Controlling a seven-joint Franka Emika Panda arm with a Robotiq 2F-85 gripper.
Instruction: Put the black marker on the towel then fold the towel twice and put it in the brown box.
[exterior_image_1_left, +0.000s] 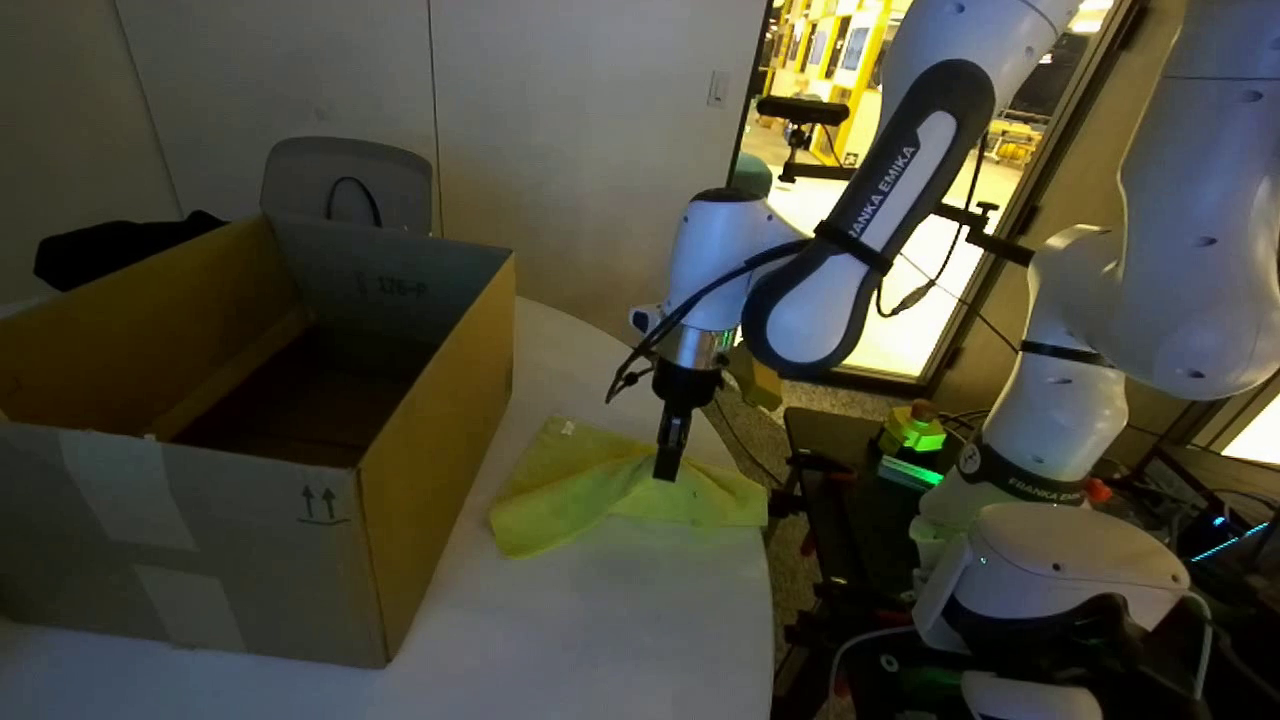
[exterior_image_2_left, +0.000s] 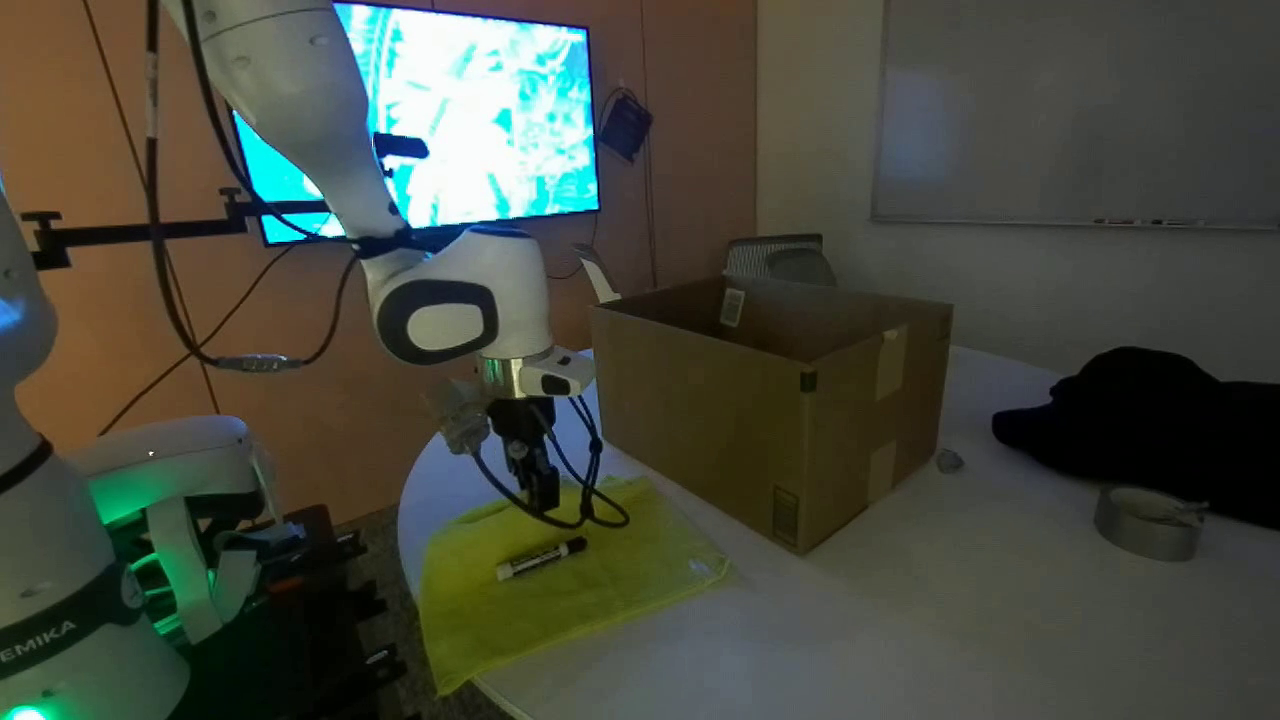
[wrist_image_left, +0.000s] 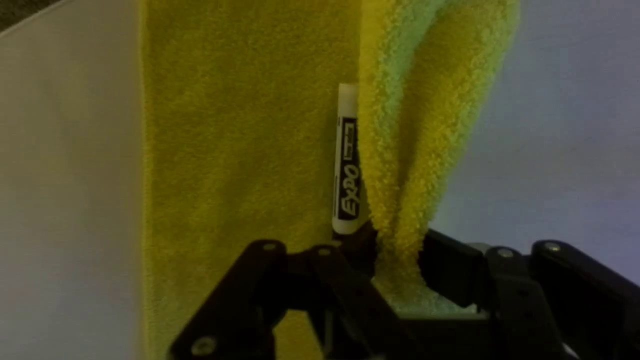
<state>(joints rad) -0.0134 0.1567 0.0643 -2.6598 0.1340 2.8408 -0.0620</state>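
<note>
The yellow towel (exterior_image_1_left: 545, 505) lies on the white table and also shows in an exterior view (exterior_image_2_left: 600, 610) and the wrist view (wrist_image_left: 235, 150). A fold of it is raised into my gripper (wrist_image_left: 400, 255). The gripper is shut on this bunched fold, low over the table, in both exterior views (exterior_image_1_left: 667, 465) (exterior_image_2_left: 543, 490). The black marker (exterior_image_2_left: 540, 560), white-bodied with a black cap and label, lies on the towel. In the wrist view the marker (wrist_image_left: 347, 165) lies right beside the raised fold; its cap is mostly hidden by a finger. The brown box (exterior_image_1_left: 270, 560) stands open beside the towel (exterior_image_2_left: 690, 420).
The box walls rise high close to the towel. A roll of tape (exterior_image_2_left: 1148, 522) and a black cloth (exterior_image_2_left: 1140, 420) lie on the table (exterior_image_2_left: 850, 620) beyond the box. The towel overhangs the table's edge near the robot base. A chair (exterior_image_1_left: 350, 180) stands behind.
</note>
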